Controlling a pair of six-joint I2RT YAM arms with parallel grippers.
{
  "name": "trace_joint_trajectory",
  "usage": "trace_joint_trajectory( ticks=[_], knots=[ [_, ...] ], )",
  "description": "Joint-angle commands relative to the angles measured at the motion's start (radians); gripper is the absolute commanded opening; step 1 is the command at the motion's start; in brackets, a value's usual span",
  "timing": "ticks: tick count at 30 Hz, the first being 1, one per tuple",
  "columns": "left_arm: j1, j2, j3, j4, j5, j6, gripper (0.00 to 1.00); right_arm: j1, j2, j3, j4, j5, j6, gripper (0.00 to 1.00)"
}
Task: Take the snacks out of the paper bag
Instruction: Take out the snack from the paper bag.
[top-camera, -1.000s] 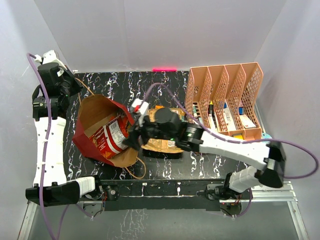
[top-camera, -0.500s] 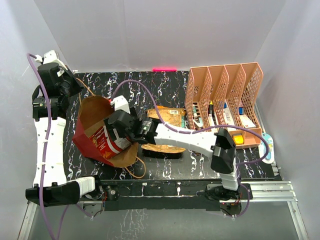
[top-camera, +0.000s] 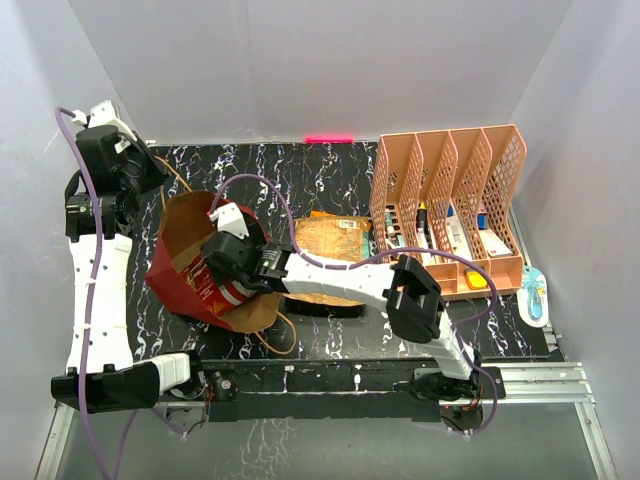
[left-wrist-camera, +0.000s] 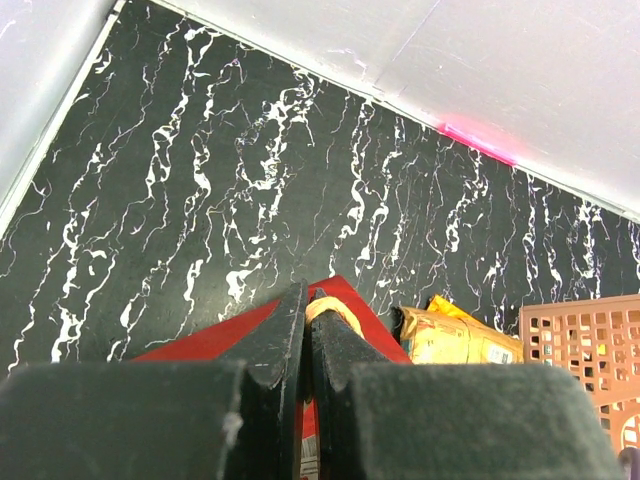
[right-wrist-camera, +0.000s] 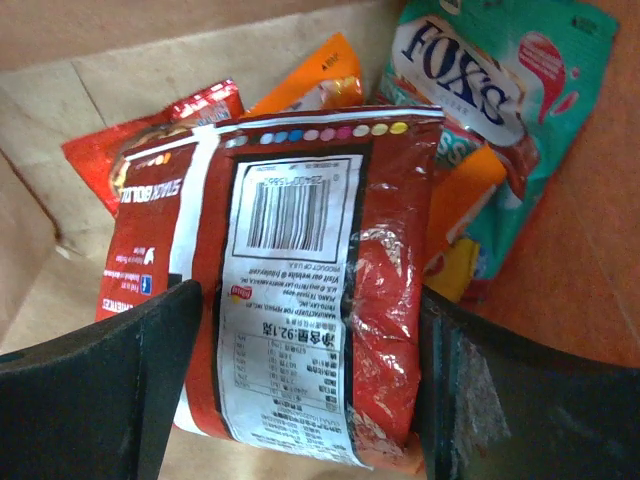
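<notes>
— How far along?
— Early to middle, at a guess. Out on the surface (top-camera: 330, 180), just right of the paper bag (top-camera: 175, 285): one gold-brown packet (top-camera: 335, 240). Perhaps a second under the right arm, too hidden to tell.
— And the bag itself?
— On the left half of the surface, upright, with its mouth gaping upward.
— Left inside?
— At least four snacks: a large red packet (right-wrist-camera: 300, 280) on top, barcode up, over a smaller red one (right-wrist-camera: 150, 140), an orange one (right-wrist-camera: 310, 80) and a teal one (right-wrist-camera: 490, 80).
— Right fingers (right-wrist-camera: 110, 390)?
— Deep in the bag's mouth, spread wide to either side of the large red packet, clamped on nothing yet.
— Left fingers (left-wrist-camera: 280, 350)?
— Pressed fully together above the bag's far rim, seemingly pinching its cord handle (left-wrist-camera: 335, 308) and propping the mouth open.
— Remaining work?
— Most of it, probably: closing on the red packet, lifting it clear, laying it beside the gold-brown one, then the same for each of the others.
</notes>
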Motion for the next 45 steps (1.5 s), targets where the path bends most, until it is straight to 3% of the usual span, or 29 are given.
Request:
trace_joint_trajectory(
  ticks=[1,4,13,23,32,45],
  knots=[
    [0.0,-0.013,0.015,0.041,0.015,-0.012,0.0,-0.026,-0.012,0.027,0.181,-0.063,0.045,0.75],
    [0.0,-0.015,0.018,0.04,0.02,-0.016,0.0,-0.035,-0.028,-0.013,0.268,-0.106,0.062,0.64],
    [0.0,-0.01,0.034,0.029,0.003,-0.008,0.0,-0.048,-0.068,0.026,0.318,-0.245,0.016,0.08],
    [0.0,0.001,0.044,0.024,-0.039,-0.003,0.0,-0.054,-0.36,-0.103,0.607,-0.358,-0.051,0.07],
    [0.0,0.01,0.05,0.022,-0.057,0.004,0.0,-0.055,-0.604,-0.131,0.582,-0.35,-0.059,0.07],
    [0.0,0.02,0.045,0.031,-0.071,0.011,0.0,-0.055,-1.01,-0.543,0.508,0.03,-0.117,0.07]
  ],
)
